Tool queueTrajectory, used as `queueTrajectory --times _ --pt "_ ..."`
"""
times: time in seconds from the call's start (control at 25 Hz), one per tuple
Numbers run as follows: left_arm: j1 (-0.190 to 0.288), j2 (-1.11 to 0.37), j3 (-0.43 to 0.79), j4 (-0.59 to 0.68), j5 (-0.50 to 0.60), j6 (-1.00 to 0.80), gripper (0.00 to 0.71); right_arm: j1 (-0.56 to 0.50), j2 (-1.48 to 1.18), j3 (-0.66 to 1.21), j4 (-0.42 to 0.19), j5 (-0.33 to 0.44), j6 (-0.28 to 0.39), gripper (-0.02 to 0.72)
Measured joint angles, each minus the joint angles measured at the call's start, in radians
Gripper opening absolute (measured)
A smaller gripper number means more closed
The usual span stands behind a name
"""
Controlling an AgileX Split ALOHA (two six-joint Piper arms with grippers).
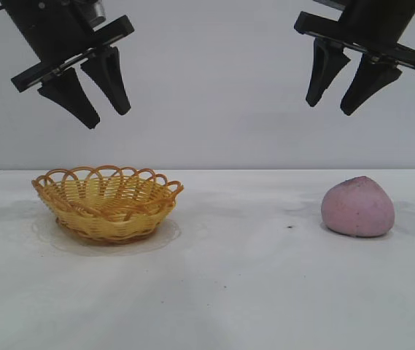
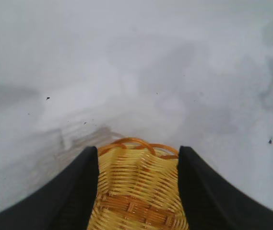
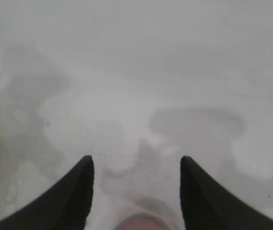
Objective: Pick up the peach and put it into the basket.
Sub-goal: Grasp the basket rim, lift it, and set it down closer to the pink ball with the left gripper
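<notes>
The dull pink peach (image 1: 358, 208) rests on the white table at the right. The yellow woven basket (image 1: 107, 201) with its orange looped rim stands at the left and holds nothing. High above the basket hangs my left gripper (image 1: 109, 114), open and holding nothing; its wrist view looks down into the basket (image 2: 138, 191) between the black fingers (image 2: 78, 191). My right gripper (image 1: 331, 109) hangs open high above the peach, a little to its left. Only the top of the peach (image 3: 140, 224) shows at the edge of the right wrist view, below my right gripper (image 3: 137, 160).
The white table (image 1: 243, 277) runs across the whole view, with a plain grey wall behind it. A small dark speck (image 1: 289, 227) lies just left of the peach. Bare tabletop separates basket and peach.
</notes>
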Motion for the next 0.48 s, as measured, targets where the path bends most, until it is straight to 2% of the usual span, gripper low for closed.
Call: queueTrajectory --times 0.48 --pt "0.0 0.0 0.0 0.013 0.027 0.009 0.365 0.0 0.0 0.0 0.0 0.003 -0.003 0.343"
